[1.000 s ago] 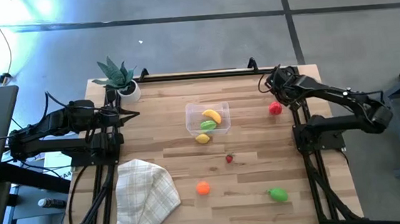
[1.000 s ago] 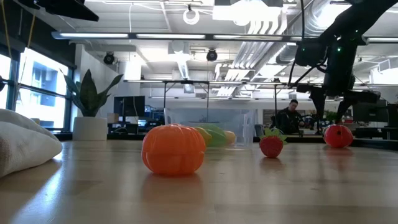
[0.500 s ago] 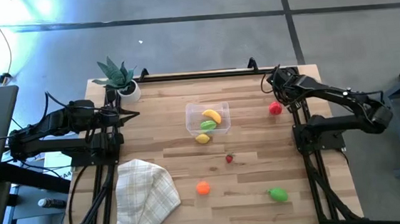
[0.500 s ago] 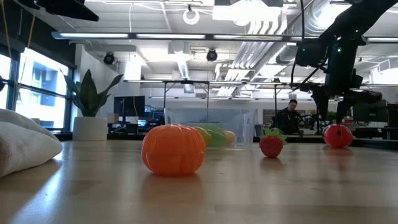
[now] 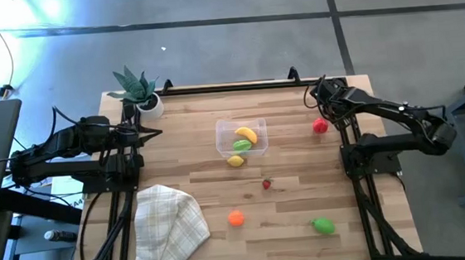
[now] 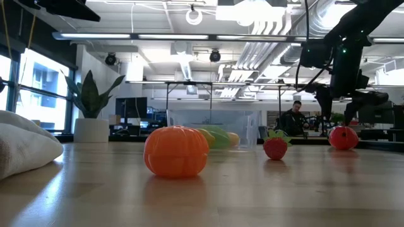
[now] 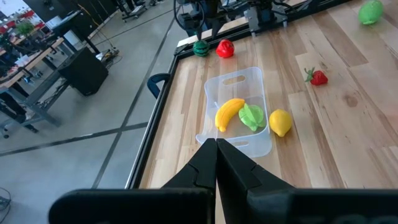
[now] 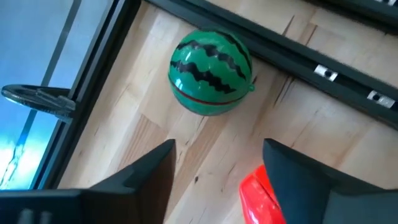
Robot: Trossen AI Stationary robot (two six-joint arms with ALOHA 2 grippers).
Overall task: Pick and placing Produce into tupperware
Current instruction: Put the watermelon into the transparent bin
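The wooden table [image 5: 303, 182] fills the middle of the high view, with a checked folded cloth [image 5: 167, 226] at its lower left and a potted green plant [image 5: 136, 89] at its upper left corner. The left gripper [image 5: 151, 135] waits at the table's left edge, its fingers [image 7: 208, 163] pressed together on nothing. The right gripper [image 5: 323, 98] hangs at the upper right of the table, its jaws spread apart and empty over bare wood between a red piece [image 5: 320, 125] and a striped green watermelon ball [image 8: 211, 73]. The clear tupperware [image 5: 254, 143] stands in the upper middle of the table, holding a yellow banana [image 5: 246, 134] and a green piece [image 5: 241, 146]; a lemon [image 5: 236, 160] lies just outside its lower wall. Below it sit an orange piece [image 5: 236, 218], a green piece at lower right [image 5: 323, 225], and a small strawberry [image 5: 266, 184].
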